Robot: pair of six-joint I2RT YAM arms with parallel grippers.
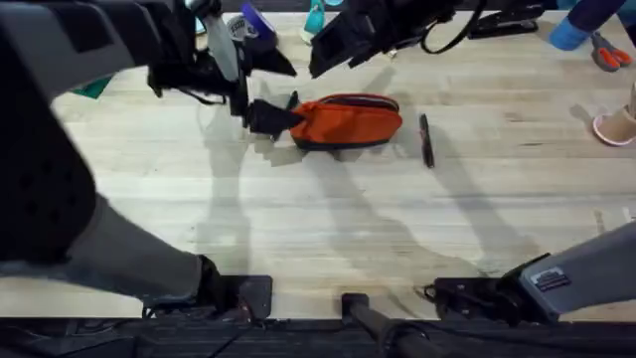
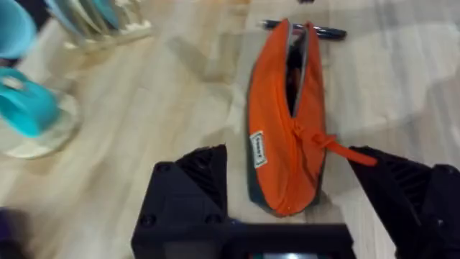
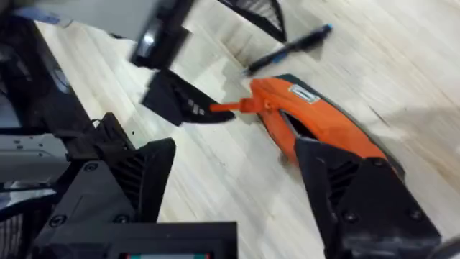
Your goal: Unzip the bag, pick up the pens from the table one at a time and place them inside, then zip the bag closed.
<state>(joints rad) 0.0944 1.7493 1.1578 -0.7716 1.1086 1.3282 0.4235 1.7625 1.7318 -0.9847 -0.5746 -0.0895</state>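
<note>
The orange bag (image 1: 348, 121) lies on the table (image 1: 328, 229), its zipper partly open in the left wrist view (image 2: 287, 122). Its orange pull tab (image 2: 348, 152) sticks out toward one left finger (image 2: 402, 191). My left gripper (image 1: 270, 91) is open and straddles the bag's left end without gripping it. A dark pen (image 1: 425, 139) lies on the wood just right of the bag, and shows beyond it (image 2: 305, 30). My right gripper (image 1: 343, 45) hovers open above the bag's far side, its fingers (image 3: 136, 180) framing the bag (image 3: 323, 126) and the pen (image 3: 287, 49).
A black stapler (image 1: 507, 25) and orange-handled scissors (image 1: 608, 52) lie at the back right. A pink object (image 1: 616, 124) sits at the right edge. Teal cups (image 2: 21, 101) and a rack (image 2: 100, 18) stand at the back middle. The near half of the table is bare wood.
</note>
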